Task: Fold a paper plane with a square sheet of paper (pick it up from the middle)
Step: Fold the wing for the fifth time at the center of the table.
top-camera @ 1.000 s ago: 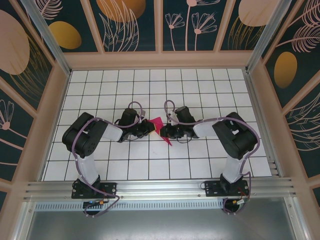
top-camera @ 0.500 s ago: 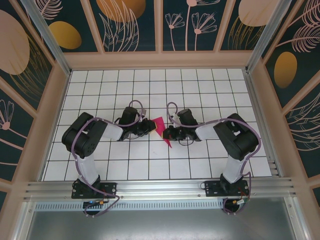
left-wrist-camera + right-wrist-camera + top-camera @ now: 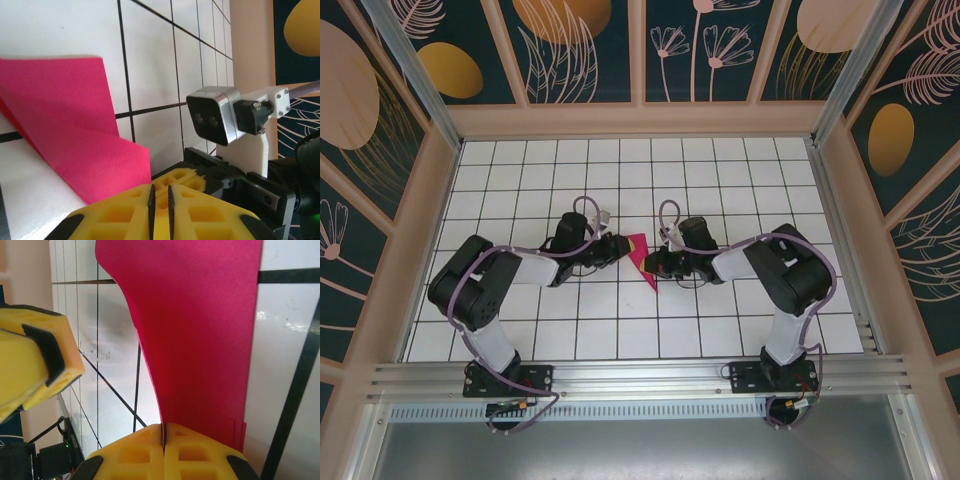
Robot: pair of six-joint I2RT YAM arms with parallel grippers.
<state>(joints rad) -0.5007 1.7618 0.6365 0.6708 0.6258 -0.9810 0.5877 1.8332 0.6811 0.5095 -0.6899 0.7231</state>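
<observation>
The magenta sheet of paper (image 3: 638,252), folded into a creased pointed shape, stands on the white tiles between my two grippers, its tip pointing toward the near edge. My right gripper (image 3: 650,266) is shut on the sheet's edge; in the right wrist view the paper (image 3: 200,330) rises straight out of the closed yellow fingers (image 3: 163,432). My left gripper (image 3: 620,246) sits just left of the sheet. In the left wrist view its pads (image 3: 160,200) stand a narrow slit apart with nothing between them, and the paper (image 3: 65,125) lies beside them on the left.
The right arm's wrist camera (image 3: 217,115) and yellow finger (image 3: 185,177) are close in front of my left gripper. A left finger (image 3: 35,360) hangs apart from the paper. Patterned walls enclose the tiled floor (image 3: 740,170); an aluminium rail (image 3: 640,380) runs along the near edge.
The left arm's elbow has swung down and to the left while its gripper stayed beside the paper. The right gripper has stayed in place at the sheet.
</observation>
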